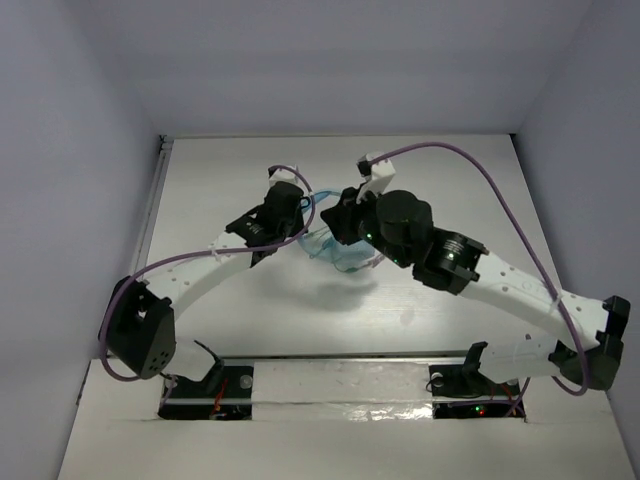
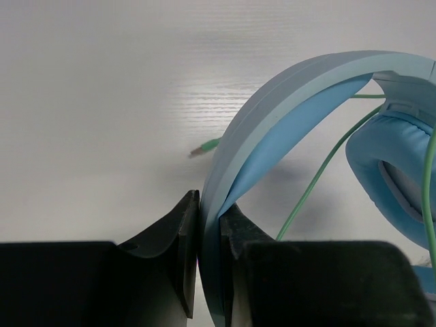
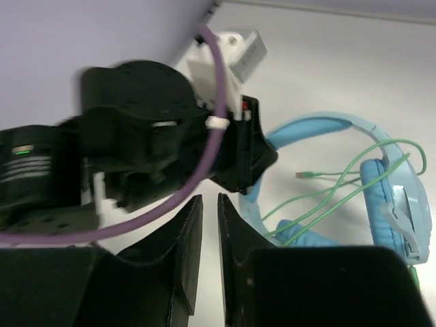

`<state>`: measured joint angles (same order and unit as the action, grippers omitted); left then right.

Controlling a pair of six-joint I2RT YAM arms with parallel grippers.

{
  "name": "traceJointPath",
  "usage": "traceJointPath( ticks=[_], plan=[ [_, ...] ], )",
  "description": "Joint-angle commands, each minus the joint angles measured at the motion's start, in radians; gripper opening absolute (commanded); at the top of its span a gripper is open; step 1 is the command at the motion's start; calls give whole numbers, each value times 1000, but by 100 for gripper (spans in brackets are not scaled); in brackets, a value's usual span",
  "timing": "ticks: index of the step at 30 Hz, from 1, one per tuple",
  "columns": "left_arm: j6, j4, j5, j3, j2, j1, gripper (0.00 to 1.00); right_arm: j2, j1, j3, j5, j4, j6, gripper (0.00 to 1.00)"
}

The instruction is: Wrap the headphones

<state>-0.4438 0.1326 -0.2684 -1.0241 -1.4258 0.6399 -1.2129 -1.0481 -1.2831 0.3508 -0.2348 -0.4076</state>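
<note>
**Light blue headphones pinched by the headband at mid-table**

The headphones (image 1: 338, 250) sit near the middle of the white table (image 2: 102, 102), between the two wrists that meet there. They are light blue all over. The headband (image 2: 286, 102) is a broad, smooth arch with a matte, plastic-looking outer strip in a greyer blue. Its inner lining is a brighter sky blue and looks softly padded. The ear cup (image 2: 392, 163) is an oval ring of puffy cushion with a leather-like sheen, seen at the right edge of the left wrist view. A thin pale green cable (image 2: 320, 170) runs in loose curves across the opening of the arch. It ends in a small plug (image 2: 204, 148) with a duller tip that shows just past the outer edge of the headband. The table surface shows a fine wood-grain texture.

The left gripper (image 2: 210, 225) is clamped on the headband, with its black fingers pressing the strip from both sides. The right gripper (image 3: 210, 245) is just beside the headphones. Its jaws are parted by a narrow slit with nothing between them. A thick purple cable (image 3: 204, 150), fastened with a white tie, curves over the left arm's black housing.
</note>
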Motion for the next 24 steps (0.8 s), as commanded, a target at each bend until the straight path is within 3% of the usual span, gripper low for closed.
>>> traceJointPath(
  ticks=[1, 6, 14, 18, 22, 24],
  plan=[
    [-6, -82, -34, -37, 119, 15, 0, -80, 23, -74, 78, -120, 33, 21],
    [7, -80, -11, -25, 201, 15, 0, -27, 258, -50, -48, -54, 35, 23],
    [80, 16, -14, -161, 306, 24, 0, 102, 482, 44, -321, 110, 36, 23],
    [96, 55, 4, -192, 366, 24, 0, 153, 550, 73, -343, 114, 41, 0],
    [93, 55, 50, -180, 415, 33, 0, 231, 550, 265, -479, 248, 59, 2],
    [93, 61, 73, -191, 423, 33, 0, 275, 550, 350, -519, 340, 53, 14]
  ],
)
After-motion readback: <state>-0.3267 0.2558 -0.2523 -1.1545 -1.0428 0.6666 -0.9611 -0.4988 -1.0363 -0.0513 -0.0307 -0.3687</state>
